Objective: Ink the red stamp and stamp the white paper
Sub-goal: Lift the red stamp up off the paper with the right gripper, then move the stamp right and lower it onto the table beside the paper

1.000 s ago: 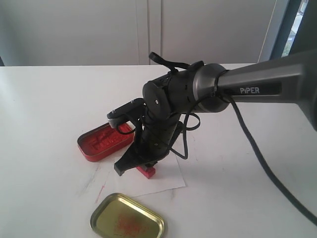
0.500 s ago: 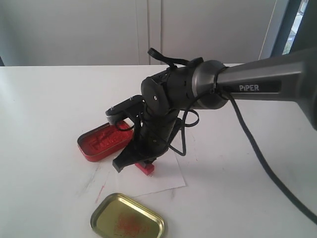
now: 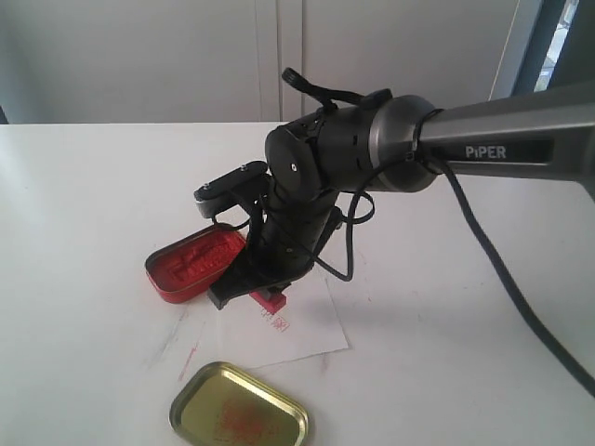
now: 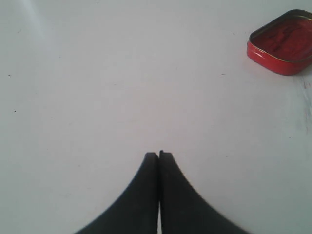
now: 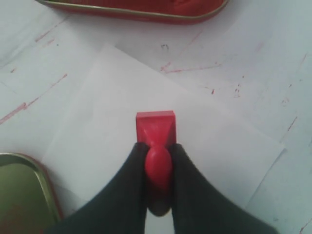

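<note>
We see the red stamp (image 5: 155, 127) pinched by its knob between the fingers of the right hand (image 5: 157, 146), its square base jutting past the fingertips. Beneath hand and stamp lies the white paper (image 5: 107, 122); we cannot tell whether the base touches it. Beyond the fingertips sits the open red ink tin (image 5: 136, 9), and beside the hand the gold lid (image 5: 19, 195). Only the exterior view shows a small red imprint (image 3: 276, 323) on the paper, just beside the stamp. The left wrist view alone shows the left hand (image 4: 159, 156), fingers pressed together on nothing, over the desk (image 4: 97, 97).

table (image 3: 93, 186) bears paper (image 3: 311, 336), red tin (image 3: 191, 265), lid (image 3: 240, 411)
</note>
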You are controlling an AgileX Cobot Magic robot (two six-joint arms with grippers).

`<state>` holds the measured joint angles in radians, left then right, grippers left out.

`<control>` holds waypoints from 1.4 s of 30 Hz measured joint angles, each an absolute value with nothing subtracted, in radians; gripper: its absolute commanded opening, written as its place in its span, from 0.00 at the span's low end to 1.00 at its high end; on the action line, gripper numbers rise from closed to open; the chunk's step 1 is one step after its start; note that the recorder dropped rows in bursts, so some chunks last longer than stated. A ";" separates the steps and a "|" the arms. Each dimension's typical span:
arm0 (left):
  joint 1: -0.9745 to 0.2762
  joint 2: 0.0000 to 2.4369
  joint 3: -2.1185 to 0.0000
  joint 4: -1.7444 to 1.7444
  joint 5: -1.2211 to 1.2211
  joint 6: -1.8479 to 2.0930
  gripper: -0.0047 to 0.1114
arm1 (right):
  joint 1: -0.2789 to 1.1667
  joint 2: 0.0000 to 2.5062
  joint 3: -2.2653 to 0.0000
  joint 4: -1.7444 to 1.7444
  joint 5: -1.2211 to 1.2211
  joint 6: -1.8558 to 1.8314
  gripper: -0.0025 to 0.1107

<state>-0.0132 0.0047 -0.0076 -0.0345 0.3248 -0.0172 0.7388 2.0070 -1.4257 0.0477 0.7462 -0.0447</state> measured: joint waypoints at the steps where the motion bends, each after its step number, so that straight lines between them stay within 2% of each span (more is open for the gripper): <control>1: -0.013 0.005 -0.008 -0.035 0.325 -0.017 0.04 | 0.739 2.007 -1.426 0.048 0.748 -0.045 0.02; 10: -0.013 0.005 -0.008 -0.035 0.325 -0.017 0.04 | 0.728 2.006 -1.426 0.066 0.750 -0.045 0.02; 15: -0.013 0.005 -0.008 -0.035 0.325 -0.017 0.04 | 0.671 2.006 -1.426 0.167 0.750 -0.085 0.02; 27: -0.013 0.005 -0.008 -0.035 0.325 -0.017 0.04 | 0.465 2.006 -1.426 0.704 0.743 -0.477 0.02; 37: -0.013 0.005 -0.008 -0.035 0.325 -0.017 0.04 | 0.320 2.006 -1.394 1.012 0.752 -0.704 0.02; 42: -0.013 0.005 -0.008 -0.035 0.325 -0.017 0.04 | 0.257 2.040 -1.377 1.208 0.820 -0.805 0.02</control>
